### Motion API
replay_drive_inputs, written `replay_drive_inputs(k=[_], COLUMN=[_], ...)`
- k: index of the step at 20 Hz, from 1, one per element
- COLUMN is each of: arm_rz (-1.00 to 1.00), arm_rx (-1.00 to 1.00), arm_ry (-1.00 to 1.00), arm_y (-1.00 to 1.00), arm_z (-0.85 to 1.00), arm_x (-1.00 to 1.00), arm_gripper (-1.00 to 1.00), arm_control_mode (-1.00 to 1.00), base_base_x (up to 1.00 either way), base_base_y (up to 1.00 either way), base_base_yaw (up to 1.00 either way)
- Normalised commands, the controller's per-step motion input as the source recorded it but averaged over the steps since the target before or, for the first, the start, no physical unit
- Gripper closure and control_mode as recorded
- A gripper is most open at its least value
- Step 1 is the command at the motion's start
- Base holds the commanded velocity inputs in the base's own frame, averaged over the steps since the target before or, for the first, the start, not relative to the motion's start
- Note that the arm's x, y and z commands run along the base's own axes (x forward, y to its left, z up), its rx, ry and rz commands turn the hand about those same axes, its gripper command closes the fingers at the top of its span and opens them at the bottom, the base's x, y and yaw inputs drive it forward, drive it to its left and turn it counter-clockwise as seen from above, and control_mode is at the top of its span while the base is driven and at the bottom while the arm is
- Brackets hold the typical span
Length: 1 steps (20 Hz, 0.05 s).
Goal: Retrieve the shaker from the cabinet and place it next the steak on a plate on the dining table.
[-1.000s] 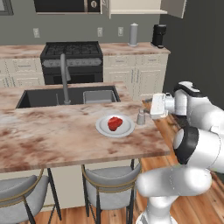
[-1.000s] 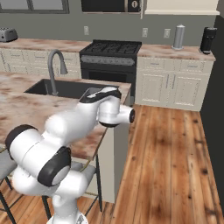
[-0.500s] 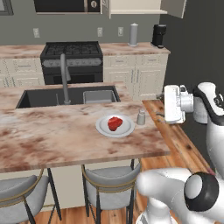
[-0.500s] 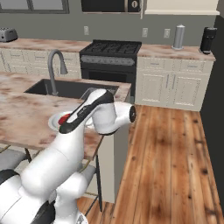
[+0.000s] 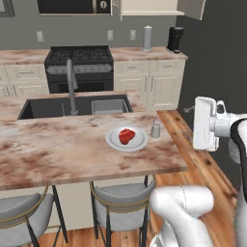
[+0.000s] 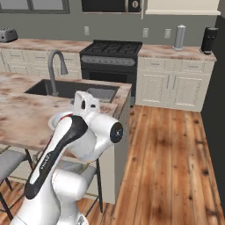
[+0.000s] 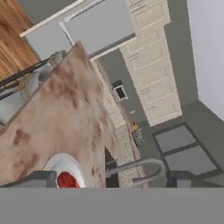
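Note:
The shaker (image 5: 155,129), a small grey cylinder, stands upright on the dining table (image 5: 58,154) just right of the plate (image 5: 116,142) with the red steak (image 5: 127,135) on it. My hand (image 5: 203,123) hangs to the right of the table's end, apart from the shaker, over the wooden floor. In the hand view my gripper (image 7: 116,181) is open, its dark tips wide apart with nothing between them; the steak (image 7: 66,180) and plate (image 7: 54,164) sit low at the left. The cabinet (image 5: 149,6) is at the top, one door swung open.
A sink with a tall faucet (image 5: 71,87) lies behind the plate. Stove (image 5: 79,60), tall grey cylinder (image 5: 147,38) and black coffee machine (image 5: 174,38) line the back counter. Two cushioned stools (image 5: 120,202) stand under the table's front edge. Wooden floor (image 6: 176,154) stretches to the right.
My hand has drawn back to the right, away from the shaker and the table's end. Shaker, plate and steak have stayed in place.

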Motion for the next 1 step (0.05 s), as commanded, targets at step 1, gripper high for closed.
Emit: replay_drive_inputs(k=[1], arm_rz=[0.00], arm_rx=[-0.26], arm_ry=[-0.62], arm_y=[0.00], arm_z=[0.04], arm_x=[-1.00], arm_gripper=[-1.00], arm_control_mode=[-1.00], base_base_x=[0.00], base_base_y=[0.00], base_base_yaw=[0.00])
